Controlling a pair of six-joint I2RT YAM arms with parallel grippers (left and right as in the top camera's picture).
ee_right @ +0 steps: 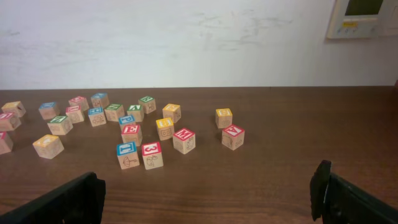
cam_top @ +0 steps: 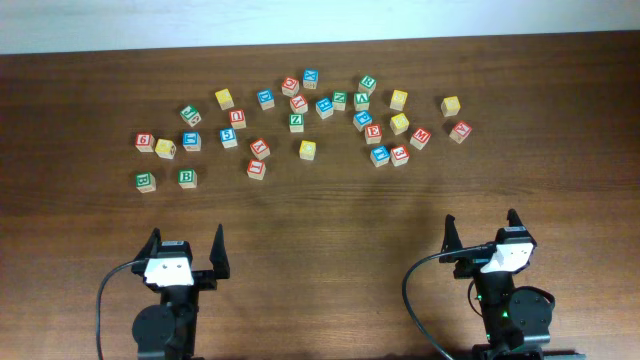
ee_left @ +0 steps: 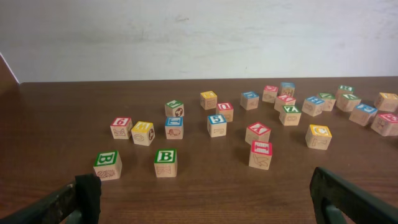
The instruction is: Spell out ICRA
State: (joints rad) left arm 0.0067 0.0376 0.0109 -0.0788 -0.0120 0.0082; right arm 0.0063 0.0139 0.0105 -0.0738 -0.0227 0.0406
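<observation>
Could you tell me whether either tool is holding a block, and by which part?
Nothing is held: left tool and right tool both stand open, short of the letter blocks.

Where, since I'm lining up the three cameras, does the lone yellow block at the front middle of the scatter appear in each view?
Overhead: the lone yellow block sits just left of centre, at the scatter's near edge.
Left wrist: right of centre, a little below mid-height.
Right wrist: far left, below mid-height.
Shared landmark: the green block just behind it in all three.
</observation>
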